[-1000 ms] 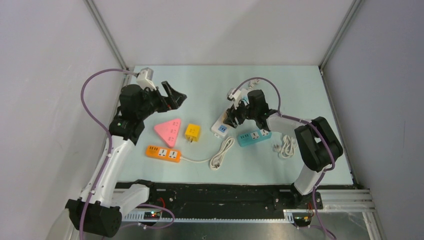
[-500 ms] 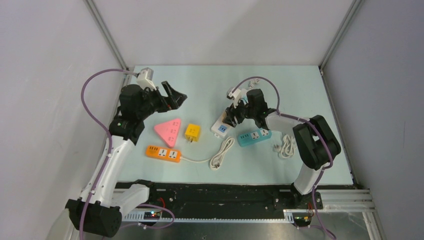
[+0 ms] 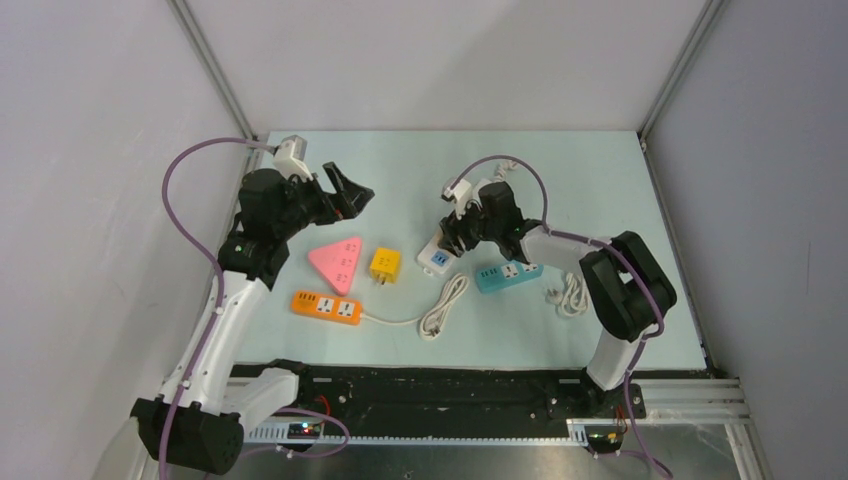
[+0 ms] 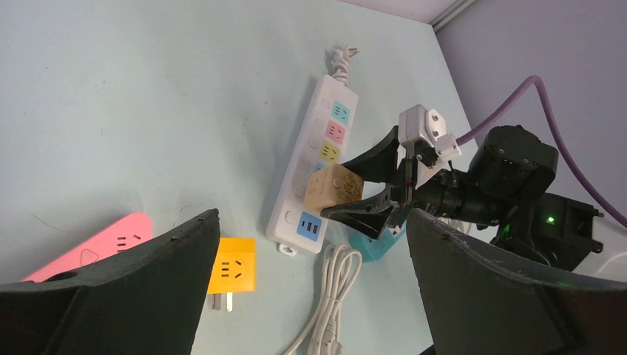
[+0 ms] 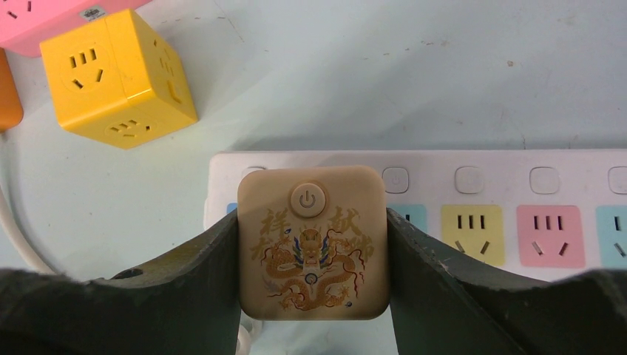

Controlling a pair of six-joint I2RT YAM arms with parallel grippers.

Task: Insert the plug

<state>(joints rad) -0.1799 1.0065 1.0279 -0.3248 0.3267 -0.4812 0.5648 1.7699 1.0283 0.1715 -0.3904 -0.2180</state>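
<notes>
My right pincer (image 5: 312,248) clamped the beige cube plug (image 5: 310,207) over the white strip (image 5: 503,171), at its blue-socket end. Left pincer (image 4: 310,222) hung spread wide, nothing in it, above the bench (image 4: 148,111).

The pale-green table (image 3: 400,170) lies bare behind the white multi-socket power strip (image 3: 433,258). A yellow cube adapter (image 3: 385,266) flanks its left, a teal power strip (image 3: 508,273) its right, and a coiled white cord (image 3: 445,300) its near end.
</notes>
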